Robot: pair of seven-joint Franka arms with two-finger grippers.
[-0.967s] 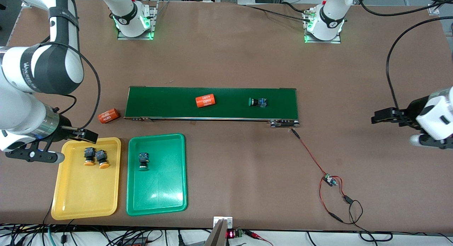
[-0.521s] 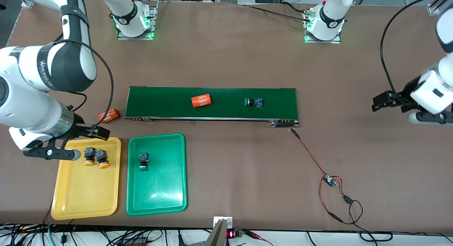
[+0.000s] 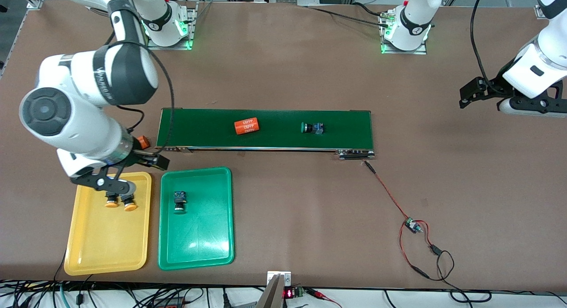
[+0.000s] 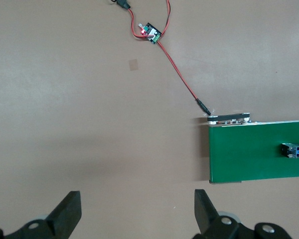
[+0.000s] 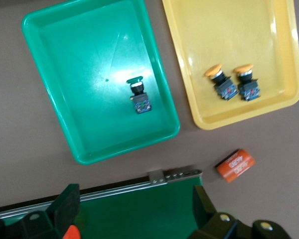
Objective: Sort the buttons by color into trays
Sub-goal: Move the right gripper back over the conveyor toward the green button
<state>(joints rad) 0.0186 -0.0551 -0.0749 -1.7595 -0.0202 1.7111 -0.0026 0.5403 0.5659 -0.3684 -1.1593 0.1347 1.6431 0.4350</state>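
Observation:
Two orange-yellow buttons [image 3: 111,202] [image 3: 130,205] lie side by side in the yellow tray [image 3: 106,241], at its end nearer the belt. One green button [image 3: 179,200] lies in the green tray [image 3: 195,241]. Another green button [image 3: 311,128] lies on its side on the dark green belt [image 3: 345,128]. My right gripper [image 3: 113,184] hangs open and empty, high over the yellow tray's belt-side edge; its wrist view shows the belt's end [image 5: 139,209] between its fingers. My left gripper [image 3: 509,105] is open and empty, up over bare table [image 4: 89,124] at the left arm's end.
An orange cylinder [image 3: 246,126] lies on the belt. A second one [image 3: 141,142] sits on the table by the belt's end, partly hidden by my right arm. A small circuit board [image 3: 412,226] with red and black wires lies toward the left arm's end.
My right arm has swung in from the table's end to above the yellow tray. The left gripper has drawn back toward its base. The cylinder and green button on the belt have shifted toward the right arm's end.

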